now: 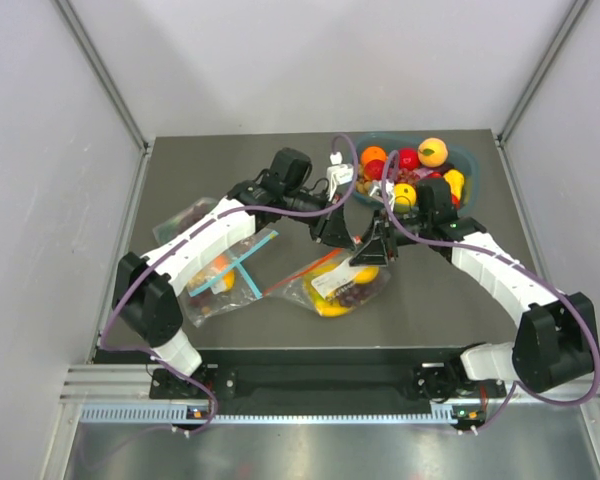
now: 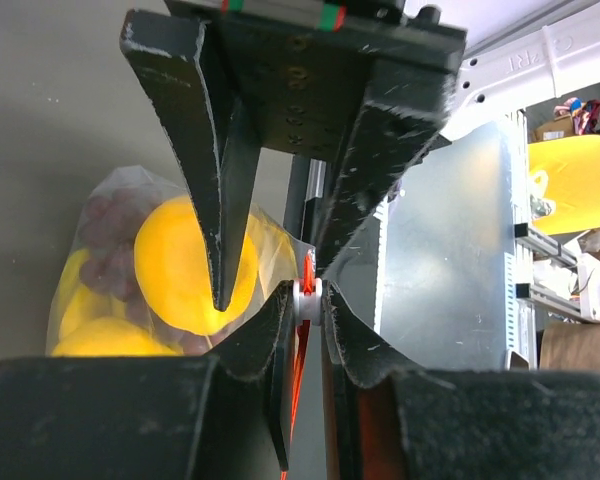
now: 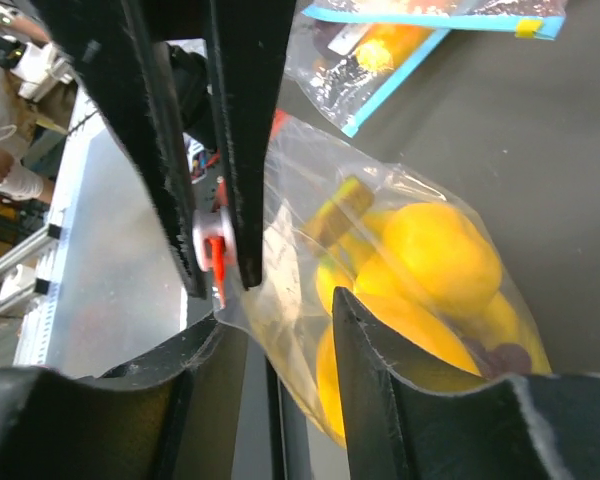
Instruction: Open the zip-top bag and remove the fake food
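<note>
The zip-top bag (image 1: 338, 283) lies on the dark table, clear with a red-orange zip strip (image 2: 302, 375). Through the plastic show the fake food: a yellow lemon (image 2: 180, 262), a banana (image 2: 98, 340) and dark purple grapes (image 3: 508, 356). My left gripper (image 2: 308, 296) is shut on the bag's small white zip slider (image 3: 206, 236), right at the bag's top edge. My right gripper (image 3: 280, 312) stands directly opposite, jaws apart, with the bag's loose upper film (image 3: 285, 270) lying between its fingers. Both grippers meet above the bag (image 1: 360, 245).
A teal bowl (image 1: 467, 159) full of assorted plastic fruit stands at the back right. Two clear bags with blue zip strips (image 1: 228, 270) (image 1: 183, 216) lie to the left, under the left arm. The table's near edge and a metal rail (image 1: 310, 410) are just in front of the bag.
</note>
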`<action>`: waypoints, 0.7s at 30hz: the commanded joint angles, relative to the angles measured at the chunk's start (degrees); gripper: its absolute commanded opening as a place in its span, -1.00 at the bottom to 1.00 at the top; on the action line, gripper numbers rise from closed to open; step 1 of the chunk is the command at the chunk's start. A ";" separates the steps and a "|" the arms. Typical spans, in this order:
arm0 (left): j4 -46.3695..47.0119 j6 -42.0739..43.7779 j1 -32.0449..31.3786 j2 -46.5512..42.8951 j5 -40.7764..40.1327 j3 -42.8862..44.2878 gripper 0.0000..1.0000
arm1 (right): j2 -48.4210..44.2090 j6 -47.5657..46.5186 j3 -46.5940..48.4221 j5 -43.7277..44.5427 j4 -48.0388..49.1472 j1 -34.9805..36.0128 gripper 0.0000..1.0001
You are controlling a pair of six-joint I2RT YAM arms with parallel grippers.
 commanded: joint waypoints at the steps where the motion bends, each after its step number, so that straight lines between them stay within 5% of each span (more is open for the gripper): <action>1: 4.16 -0.64 -0.17 -1.33 1.79 1.52 -1.00 | -0.54 -4.95 2.31 1.18 -2.10 0.53 -0.24; 6: 4.61 -1.18 -0.17 -1.07 2.41 1.25 -0.96 | -0.45 -4.86 3.28 3.38 -1.31 0.53 -0.98; 7: 4.52 -1.26 -0.17 -1.16 1.71 1.17 -0.87 | -0.45 -4.86 3.80 3.90 -1.30 0.53 -1.00; 8: 4.00 -1.18 -0.17 -1.24 1.27 1.43 -0.54 | -0.45 -4.69 3.98 4.26 -1.39 0.53 -1.00; 12: 1.97 -0.56 -0.17 -2.03 -2.59 2.66 0.21 | -0.36 -4.60 4.07 5.23 -1.31 0.53 -1.00; 21: 2.23 -0.03 -0.17 -4.50 -12.70 2.48 0.36 | -1.15 -4.16 3.19 5.23 -1.39 0.53 -1.00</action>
